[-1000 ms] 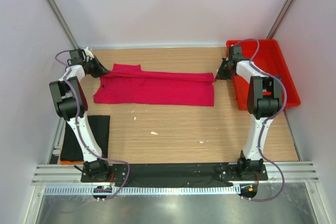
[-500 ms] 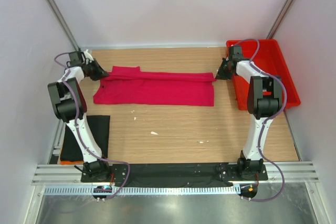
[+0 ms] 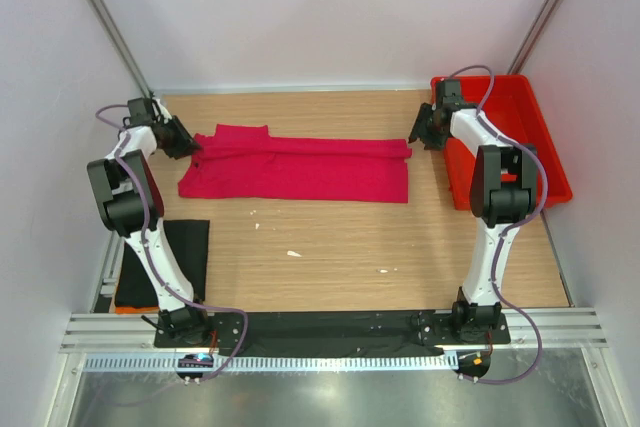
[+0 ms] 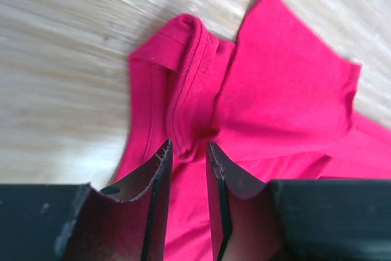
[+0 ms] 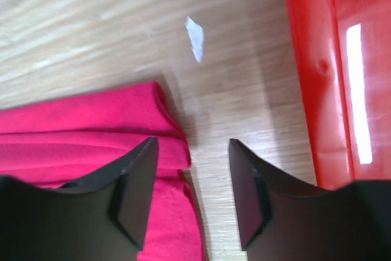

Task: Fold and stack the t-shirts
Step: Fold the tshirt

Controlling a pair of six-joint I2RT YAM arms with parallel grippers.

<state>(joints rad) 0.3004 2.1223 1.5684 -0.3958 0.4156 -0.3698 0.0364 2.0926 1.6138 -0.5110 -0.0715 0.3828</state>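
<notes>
Pink shirt (image 3: 295, 165): It lies flat on the tabletop (image 3: 330, 247), on the far half. It is folded into a long strip that runs from left to right. A short sleeve sticks out at its far left end.
Where the pink shirt sits: Between the two tools, with one tool at each end.
Black shirt (image 3: 165, 262): It lies flat at the near left side of the tabletop, just beside the left arm. It is well apart from the pink shirt.
Left tool (image 4: 188, 163): Its two fingers have only a thin gap between them. It is right at the neck end of the pink shirt, and the bunched collar shows in the gap. I cannot tell if the fingers touch the cloth.
Right tool (image 5: 190, 181): Its fingers are spread wide. The right end corner of the pink shirt sits between them, next to the left finger. They do not squeeze it. The bare tabletop shows between the cloth and the right finger.
Red tray (image 3: 520, 137): It sits at the far right of the tabletop. Its left wall is just beside the right tool.
White scrap (image 5: 195, 38): A tiny white bit lies on the tabletop near the shirt's right end.
</notes>
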